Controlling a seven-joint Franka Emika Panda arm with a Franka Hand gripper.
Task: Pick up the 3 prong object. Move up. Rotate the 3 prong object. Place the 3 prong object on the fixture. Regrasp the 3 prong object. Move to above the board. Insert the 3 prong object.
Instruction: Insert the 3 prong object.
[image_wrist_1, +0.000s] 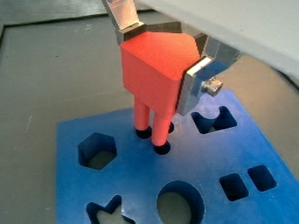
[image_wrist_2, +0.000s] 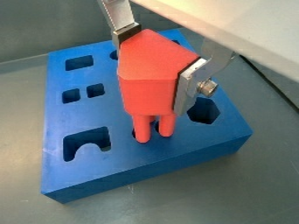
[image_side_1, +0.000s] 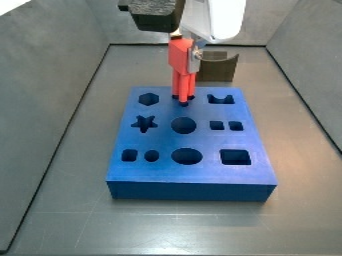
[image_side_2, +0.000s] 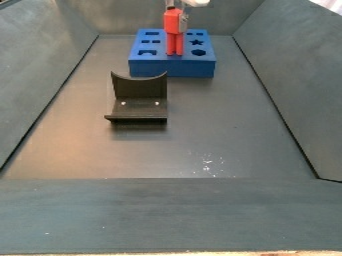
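Note:
The 3 prong object (image_wrist_1: 155, 74) is a red-orange block held upright with its prongs pointing down. My gripper (image_wrist_1: 162, 58) is shut on its upper body, one silver finger (image_wrist_1: 197, 77) on each side. The prong tips are just above small round holes in the blue board (image_wrist_1: 122, 188). The same grip shows in a wrist view: gripper (image_wrist_2: 158, 57), object (image_wrist_2: 149, 83), board (image_wrist_2: 70, 166). In a side view the gripper (image_side_1: 185, 48) holds the object (image_side_1: 181, 70) over the far part of the board (image_side_1: 187, 170). The fixture (image_side_2: 136, 98) stands apart from the board (image_side_2: 201, 65), with nothing on it.
Grey walls enclose the floor (image_side_2: 174, 150) on the sides and back. The board has star, hexagon, round and square cut-outs (image_side_1: 144, 124). In a side view the fixture (image_side_1: 218, 66) stands just behind the board and the arm.

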